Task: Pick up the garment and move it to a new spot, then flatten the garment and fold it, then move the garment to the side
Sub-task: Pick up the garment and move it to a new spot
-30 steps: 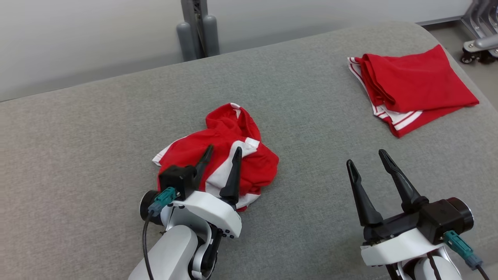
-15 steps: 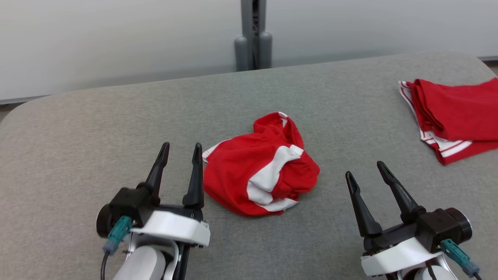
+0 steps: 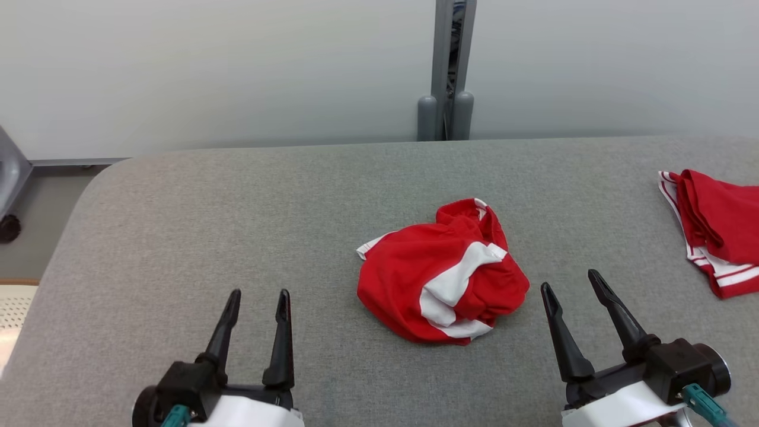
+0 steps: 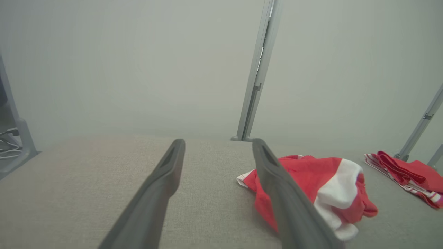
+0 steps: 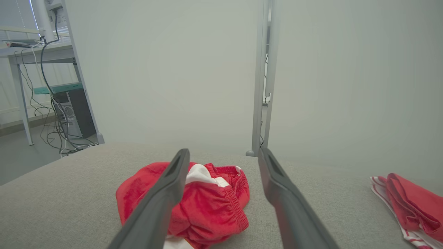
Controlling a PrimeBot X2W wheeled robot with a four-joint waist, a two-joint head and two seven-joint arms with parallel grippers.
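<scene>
A crumpled red garment (image 3: 442, 276) with white panels lies in a heap near the middle of the grey padded table (image 3: 237, 213). The left wrist view has the garment (image 4: 311, 183) to the right of my fingers, and in the right wrist view the garment (image 5: 207, 204) lies just left of centre. My left gripper (image 3: 258, 295) is open at the lower left, well clear of the heap. At the lower right my right gripper (image 3: 570, 281) stands open, just right of the heap and not touching it.
A second red garment (image 3: 717, 228) with white stripes lies folded at the table's right edge, also seen as folded cloth (image 5: 412, 204) in the right wrist view. A grey post (image 3: 447, 71) stands behind the table. The table's left edge rounds off by the floor (image 3: 29, 225).
The head camera swung, shifting the whole scene right and down. My left gripper drew back off the crumpled garment and now sits to its left, empty. The right gripper stayed open but turned a little.
</scene>
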